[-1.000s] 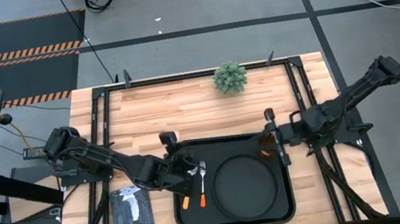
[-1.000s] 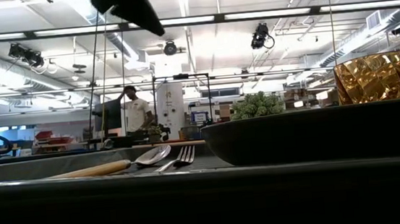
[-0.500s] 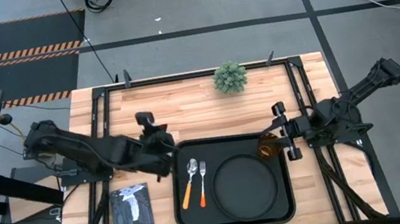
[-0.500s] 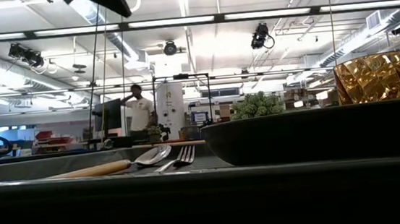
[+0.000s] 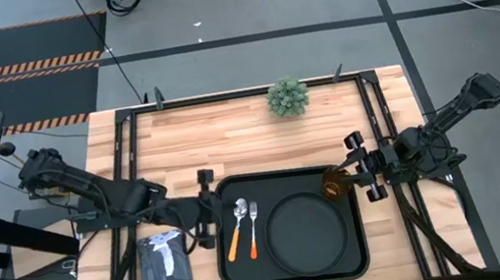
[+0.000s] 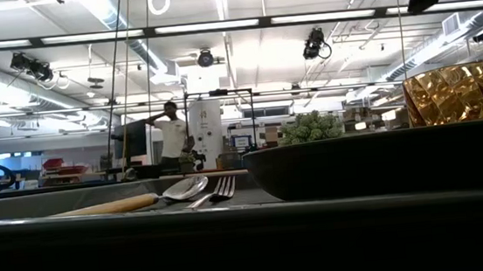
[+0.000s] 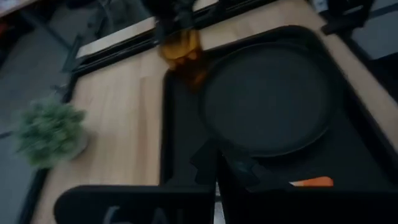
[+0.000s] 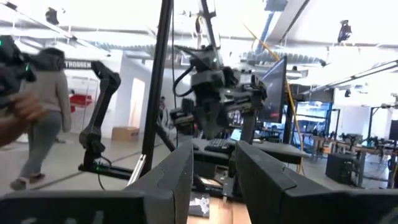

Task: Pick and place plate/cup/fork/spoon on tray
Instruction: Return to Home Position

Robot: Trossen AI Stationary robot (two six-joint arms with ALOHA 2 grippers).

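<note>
All four pieces lie on the tray (image 5: 240, 271): the plate (image 5: 306, 233) fills its middle and right part; the spoon (image 5: 237, 227) and the fork (image 5: 252, 227) lie side by side on its left strip, orange handles toward the near edge; the cup (image 5: 335, 185) stands upright in the far right corner, just beside the plate's rim — in the low view it rises amber behind that rim.

What has changed in the last second is the arms, not the tableware; the left gripper (image 5: 207, 209), which was over the cutlery on the tray a second ago, has pulled back and now sits at the tray's left edge, off the spoon and fork; its fingers are shut and hold nothing. The right gripper (image 5: 365, 164), which was part open beside the cup, has drawn away to the right and hangs just beside the tray's right rim; its fingers (image 8: 168, 180) show a clear gap in the right wrist view and grip nothing — the cup stands free of them.

Judging from this, the placing looks finished; the left arm appears to be retreating toward rest, and nothing remains on the bare table (image 5: 229, 133) but a small green plant (image 5: 288, 95) and a booklet (image 5: 166, 270).
</note>
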